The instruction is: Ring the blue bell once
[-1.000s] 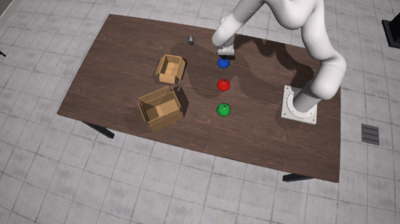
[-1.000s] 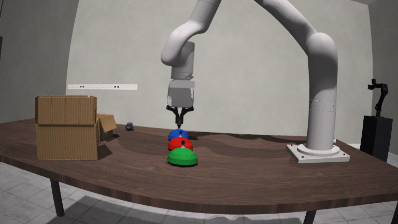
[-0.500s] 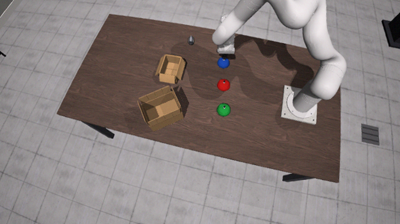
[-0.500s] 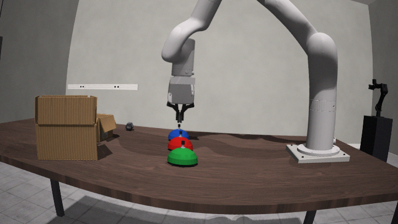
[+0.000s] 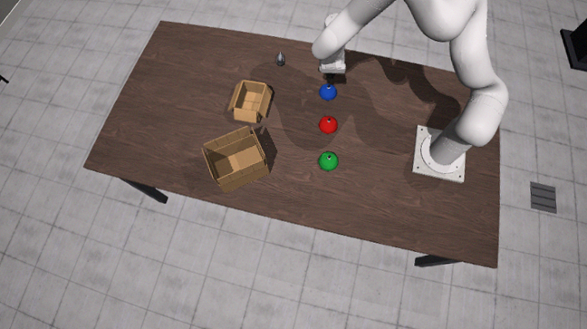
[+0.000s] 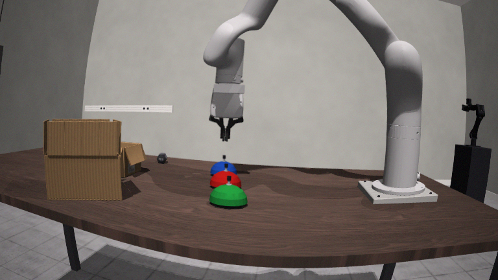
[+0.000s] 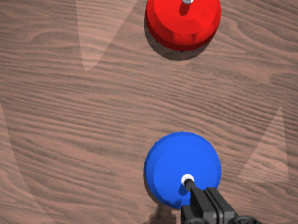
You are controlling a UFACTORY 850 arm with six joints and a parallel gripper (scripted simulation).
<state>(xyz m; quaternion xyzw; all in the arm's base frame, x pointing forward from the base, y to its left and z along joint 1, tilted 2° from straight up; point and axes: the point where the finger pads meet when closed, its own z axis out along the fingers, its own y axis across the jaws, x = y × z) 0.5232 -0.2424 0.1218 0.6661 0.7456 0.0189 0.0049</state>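
Observation:
The blue bell (image 5: pixel 327 93) (image 6: pixel 223 168) (image 7: pixel 181 168) stands on the brown table, at the far end of a row of three bells. Its small button stem (image 6: pixel 224 157) (image 7: pixel 188 179) stands up, with a clear gap of air above it. My gripper (image 5: pixel 328 77) (image 6: pixel 225 138) (image 7: pixel 201 208) is shut and empty. It points straight down and hangs right above the blue bell's button, not touching it. The red bell (image 5: pixel 328 124) (image 6: pixel 225 179) (image 7: pixel 184 10) is in the middle of the row and the green bell (image 5: pixel 328 161) (image 6: pixel 227 196) is nearest the front.
Two open cardboard boxes stand left of the bells, a large one (image 5: pixel 236 159) (image 6: pixel 82 160) and a smaller one (image 5: pixel 250 101) (image 6: pixel 132 158). A small dark grey object (image 5: pixel 280 58) (image 6: pixel 161 157) lies at the back. The arm's base plate (image 5: pixel 438 156) (image 6: pixel 397 194) is at the right.

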